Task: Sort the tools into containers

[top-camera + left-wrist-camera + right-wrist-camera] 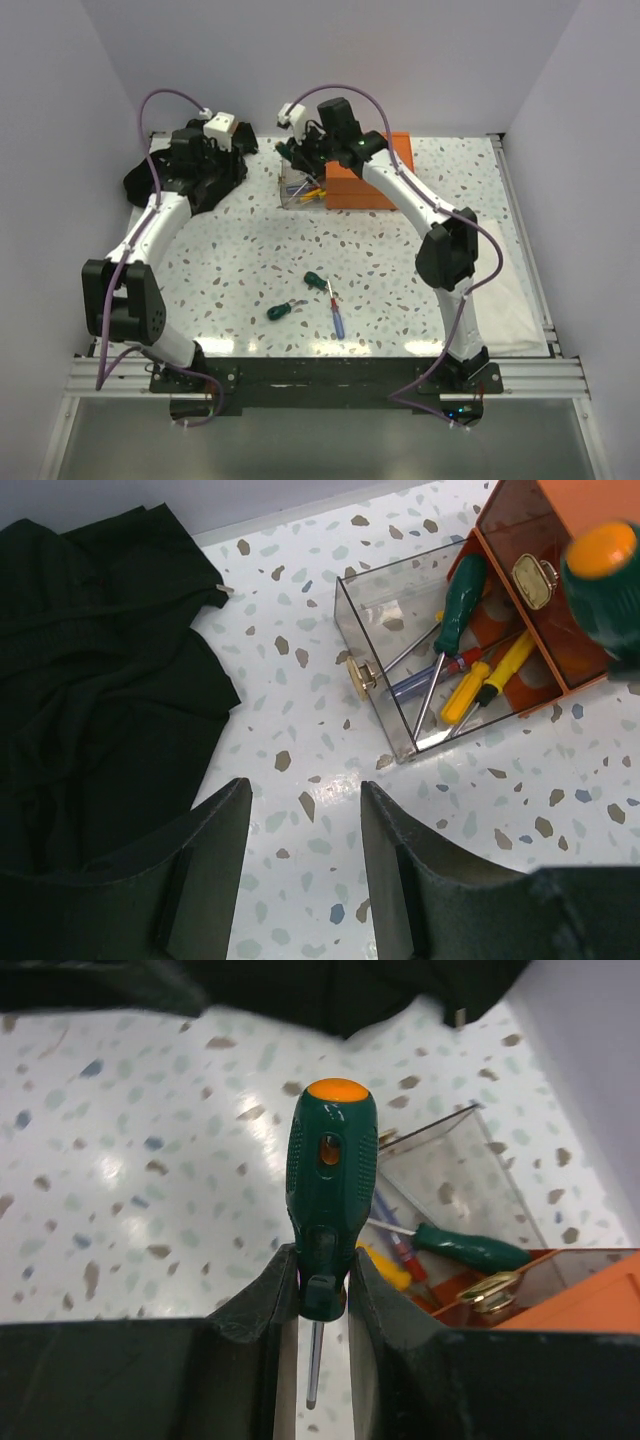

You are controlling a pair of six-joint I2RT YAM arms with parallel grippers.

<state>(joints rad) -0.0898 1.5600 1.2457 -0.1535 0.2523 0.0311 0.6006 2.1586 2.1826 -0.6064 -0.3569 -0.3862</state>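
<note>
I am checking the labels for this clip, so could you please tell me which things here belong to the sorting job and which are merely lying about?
Job: green-handled, orange-capped screwdriver in the right gripper; two stubby green screwdrivers and one red-and-blue screwdriver loose on the table; clear plastic bin holding more screwdrivers; orange rectangular box.
Lying about: crumpled black cloth heap.

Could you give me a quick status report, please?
Right gripper shut on orange-capped screwdriver, aloft by the clear bin. Left gripper open, empty, beside black cloth. Loose screwdrivers on table. Nothing blocking the bin.
</note>
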